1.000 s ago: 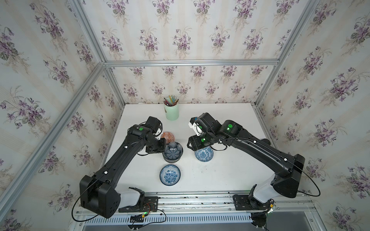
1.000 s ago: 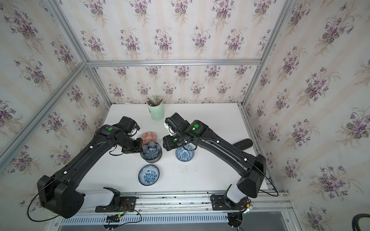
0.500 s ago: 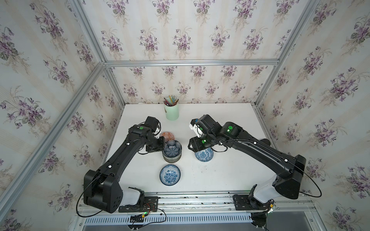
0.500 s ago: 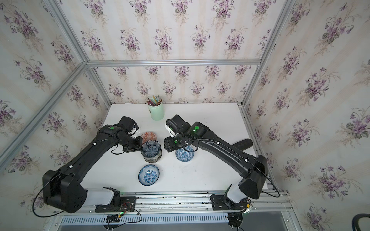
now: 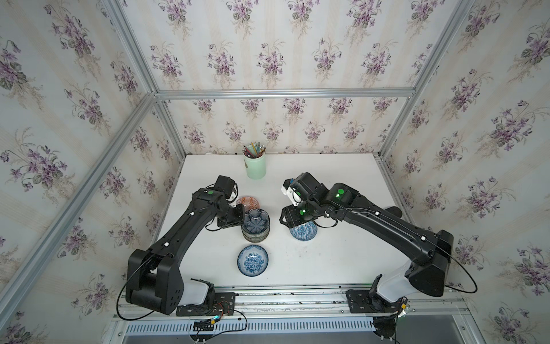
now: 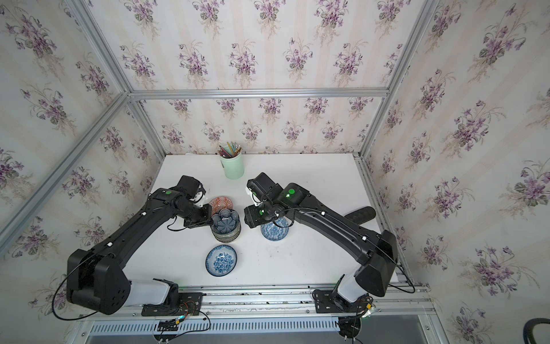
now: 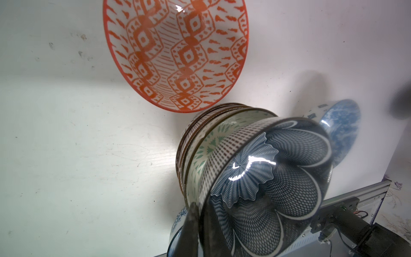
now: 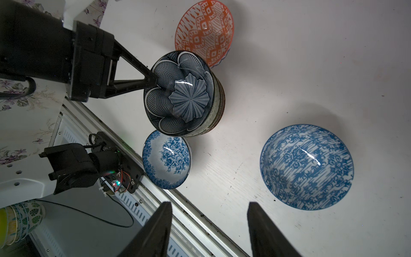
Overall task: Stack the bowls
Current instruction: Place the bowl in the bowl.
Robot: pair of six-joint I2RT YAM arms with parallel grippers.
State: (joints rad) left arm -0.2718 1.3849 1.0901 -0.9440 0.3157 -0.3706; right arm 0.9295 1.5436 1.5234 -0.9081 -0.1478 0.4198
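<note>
The left tool is clamped on the rim of the dark bowl, on top of the pile of bowls in the middle of the bench. The right tool, its sides apart and empty, hangs near a blue bowl.

A tall mint-green cylindrical cup stood upright near the back edge of the white matte tabletop, packed with coloured pencils that fanned out above its rim. Cream wallpaper printed with purple violet sprays lined the enclosure, framed by silver aluminium bars. In the right wrist view, a stack of paper cups with green leaf print sat off the table, below its front edge.
</note>
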